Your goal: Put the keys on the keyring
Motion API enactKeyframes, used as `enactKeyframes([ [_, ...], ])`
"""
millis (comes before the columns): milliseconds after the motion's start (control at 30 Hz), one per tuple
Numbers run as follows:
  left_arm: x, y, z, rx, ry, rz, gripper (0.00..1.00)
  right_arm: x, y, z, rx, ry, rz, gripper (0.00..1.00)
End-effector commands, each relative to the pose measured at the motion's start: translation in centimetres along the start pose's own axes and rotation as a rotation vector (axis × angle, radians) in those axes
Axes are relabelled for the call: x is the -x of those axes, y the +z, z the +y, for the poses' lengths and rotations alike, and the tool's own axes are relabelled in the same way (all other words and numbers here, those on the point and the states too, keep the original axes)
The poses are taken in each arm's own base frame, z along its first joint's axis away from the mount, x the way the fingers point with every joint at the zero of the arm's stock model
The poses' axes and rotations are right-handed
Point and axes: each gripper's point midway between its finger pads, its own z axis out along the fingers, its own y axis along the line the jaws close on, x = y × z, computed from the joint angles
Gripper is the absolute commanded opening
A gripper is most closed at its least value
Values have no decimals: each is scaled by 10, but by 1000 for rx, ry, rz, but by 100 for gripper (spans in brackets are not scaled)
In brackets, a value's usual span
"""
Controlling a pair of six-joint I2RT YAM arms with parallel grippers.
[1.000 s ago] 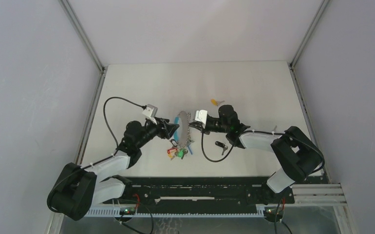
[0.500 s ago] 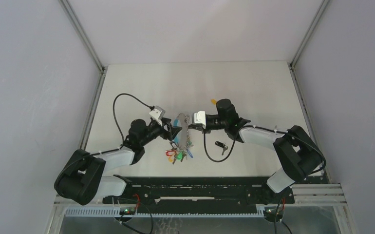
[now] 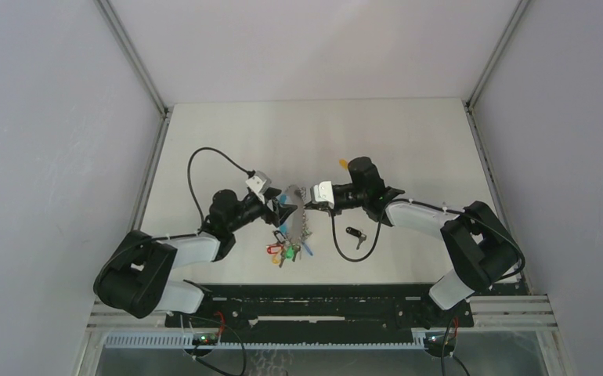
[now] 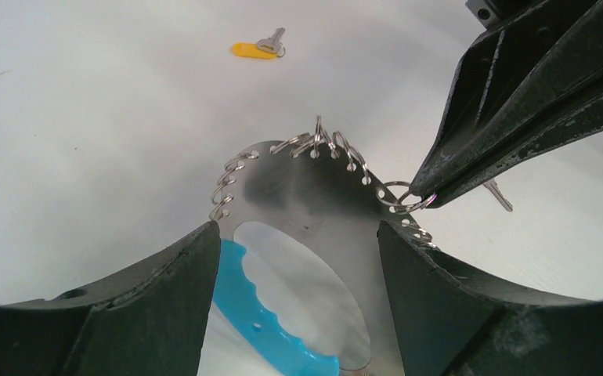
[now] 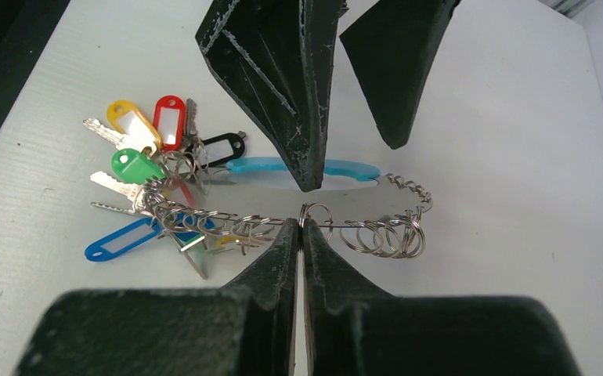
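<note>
- Arms: two. The left gripper (image 3: pixel 278 209) and the right gripper (image 5: pixel 301 227) meet tip to tip over the middle of the table (image 3: pixel 228 141).
- Task items: one keyring (image 4: pixel 314 188) and two loose keys, the black-tagged key (image 3: pixel 352 233) and the yellow-tagged key (image 4: pixel 254 49).
- Key tags (image 5: pixel 135 166) on the keyring, right wrist view: five can be read, namely yellow, red, black, green and blue. Bare blades lie among them, and their number cannot be fixed.
- Keyring build: a flat, curved grey metal plate with an oval opening. A smooth light-blue band (image 5: pixel 271 165) with a wavy inner edge runs along one side. Wire split rings sit in a row of holes along the other side.
- Tags: rounded plastic slips with pale label windows.
- Table: white, with a smooth surface.
- Gripper fingers: black, wedge-shaped and scuffed.
- Keyring position: between the two grippers. In the top view its long axis runs far to near. The tag end points toward the arm bases and lies on the table, and the far end is up at the gripper tips.
- Left gripper: the jaws are wide apart and the plate is beyond the fingertips (image 4: pixel 126 313). Pad contact cannot be confirmed.
- Right gripper: the jaws are pressed together on one split ring (image 5: pixel 317 207) at the plate's ringed edge.
- Yellow-tagged key: flat on the table beyond the grippers, well apart from the keyring. In the left wrist view its long axis runs across the frame, tag left, metal right.
- Black-tagged key: flat on the table to the right of the keyring. In the top view it sits inside the loop of the right arm's black cable (image 3: pixel 334 239), tag toward the keyring.
</note>
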Motion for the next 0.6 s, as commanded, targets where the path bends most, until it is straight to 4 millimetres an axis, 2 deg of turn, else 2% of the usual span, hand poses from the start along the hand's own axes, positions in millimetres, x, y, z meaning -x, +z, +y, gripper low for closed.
enactKeyframes([
  [0, 43, 15, -8, -60, 99, -110, 78, 32, -2, -18, -6, -103, -63, 0],
  [200, 40, 22, -15, -93, 108, -97, 78, 35, -2, -18, -1, -113, -65, 0],
  [333, 38, 24, -12, -75, 107, -89, 78, 38, -1, -18, 6, -119, -70, 0],
  [567, 64, 31, -8, -34, -13, -147, 75, 33, 5, -11, 23, -123, -37, 0],
])
